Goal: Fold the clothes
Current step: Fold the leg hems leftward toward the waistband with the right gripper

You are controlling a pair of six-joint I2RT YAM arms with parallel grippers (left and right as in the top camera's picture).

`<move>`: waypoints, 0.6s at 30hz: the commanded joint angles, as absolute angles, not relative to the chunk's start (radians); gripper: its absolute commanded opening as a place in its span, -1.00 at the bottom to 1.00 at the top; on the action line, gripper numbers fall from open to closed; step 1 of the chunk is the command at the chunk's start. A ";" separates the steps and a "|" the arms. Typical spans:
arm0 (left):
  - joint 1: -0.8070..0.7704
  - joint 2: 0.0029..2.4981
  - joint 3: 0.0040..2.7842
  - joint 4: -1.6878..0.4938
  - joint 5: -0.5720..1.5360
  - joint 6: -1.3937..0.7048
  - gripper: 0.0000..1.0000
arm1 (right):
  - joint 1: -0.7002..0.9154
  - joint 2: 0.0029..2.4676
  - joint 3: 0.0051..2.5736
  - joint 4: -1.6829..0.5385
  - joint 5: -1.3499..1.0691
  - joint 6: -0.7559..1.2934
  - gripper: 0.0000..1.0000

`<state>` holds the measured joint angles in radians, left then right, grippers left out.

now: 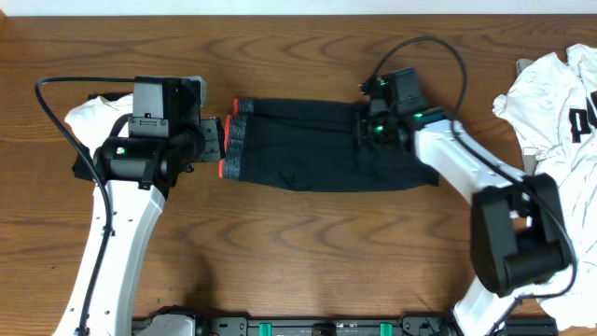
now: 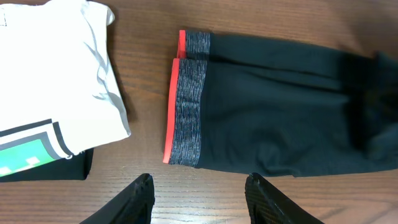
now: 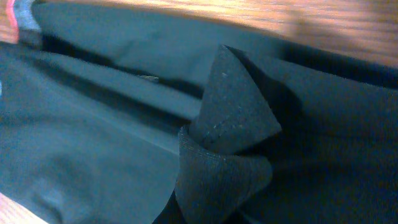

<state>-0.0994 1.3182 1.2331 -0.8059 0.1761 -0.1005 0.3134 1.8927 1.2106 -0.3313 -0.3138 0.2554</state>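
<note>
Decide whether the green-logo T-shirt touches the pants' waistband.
Apart. Left wrist view shows a strip of bare table between the green-logo T-shirt and the pants' waistband.

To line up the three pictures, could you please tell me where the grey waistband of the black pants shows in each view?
Overhead: the waistband sits left of centre, at the garment's left end.
Left wrist: centre-left, running top to bottom, with the red-orange edge on its left.
Right wrist: only a sliver in the top-left corner.
Shared landmark: the black pants fabric adjoining it in all three.
</note>
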 commanded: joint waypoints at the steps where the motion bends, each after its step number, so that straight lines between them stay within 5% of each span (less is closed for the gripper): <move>1: -0.095 1.308 1.255 -0.809 0.166 -0.102 0.00 | 0.345 1.933 1.219 -0.285 -0.402 0.313 -0.97; 10: -0.095 1.308 1.255 -0.807 0.166 -0.102 0.00 | 0.374 1.943 1.219 -0.216 -0.475 0.337 -0.97; 11: -0.095 1.308 1.255 -0.807 0.166 -0.102 0.00 | 0.374 1.943 1.219 -0.216 -0.477 0.339 -0.90; 13: -0.095 1.308 1.255 -0.807 0.166 -0.102 0.00 | 0.374 1.943 1.219 -0.227 -0.479 0.341 -0.02; 14: -0.095 1.308 1.255 -0.807 0.166 -0.102 0.00 | 0.373 1.943 1.219 -0.239 -0.480 0.339 0.18; 18: -0.095 1.308 1.255 -0.807 0.163 -0.102 0.01 | 0.334 1.911 1.219 -0.281 -0.508 0.303 0.15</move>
<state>-0.0994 1.3182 1.2331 -0.8051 0.1757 -0.1009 0.3592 1.9381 1.2106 -0.2749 -0.4610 0.3267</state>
